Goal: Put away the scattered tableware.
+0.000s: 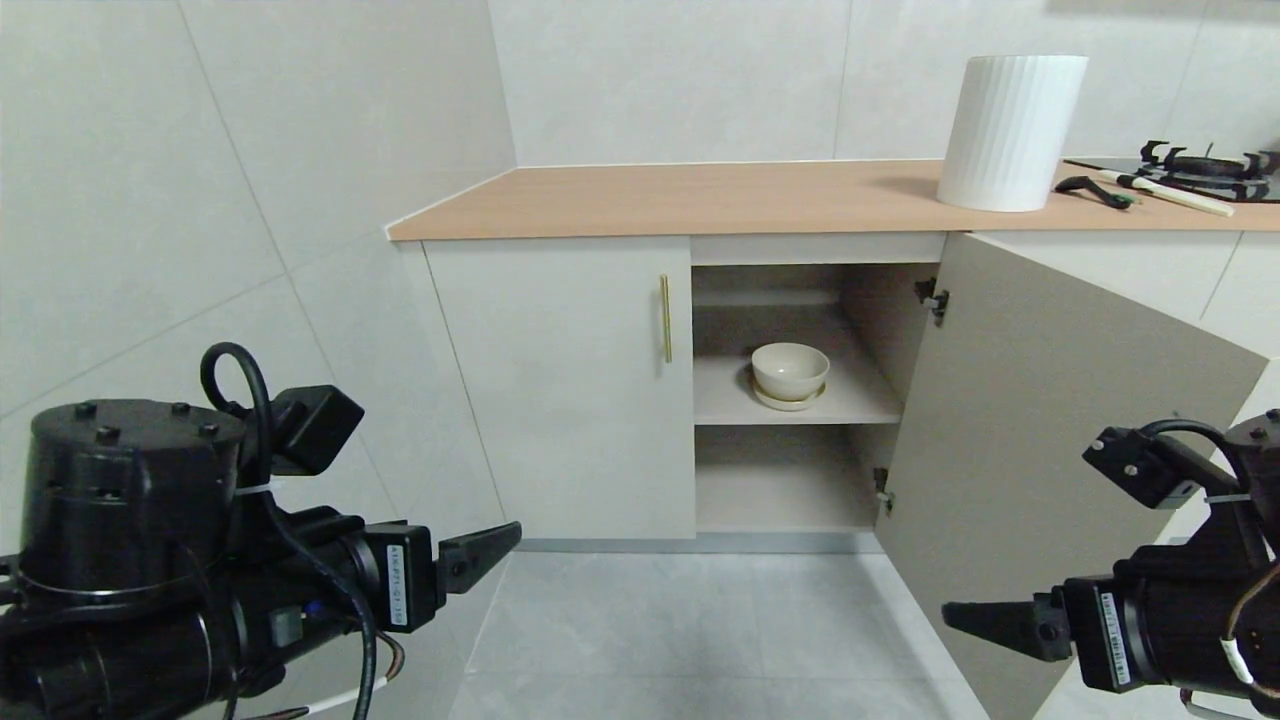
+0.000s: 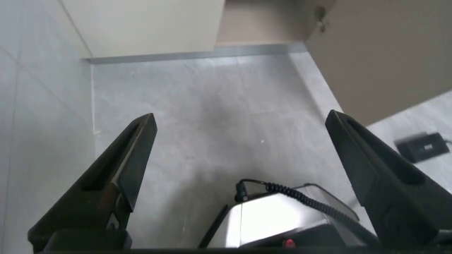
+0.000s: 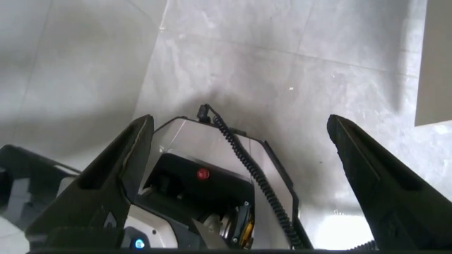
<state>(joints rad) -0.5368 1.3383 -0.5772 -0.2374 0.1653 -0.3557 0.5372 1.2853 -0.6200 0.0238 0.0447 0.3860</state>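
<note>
A cream bowl (image 1: 790, 368) sits on a shallow plate (image 1: 787, 402) on the upper shelf (image 1: 855, 400) of the open cabinet, well ahead of both grippers and roughly midway between them; the left gripper (image 2: 240, 116) hangs low over the grey floor (image 2: 212, 106), jaws spread wide with nothing between them; the right gripper (image 3: 240, 120) likewise has its jaws spread wide and empty, the swung-open cabinet door (image 1: 1040, 420) just beyond it; farther off, a white ribbed container (image 1: 1012, 130) stands on the wooden countertop (image 1: 700, 195).
</note>
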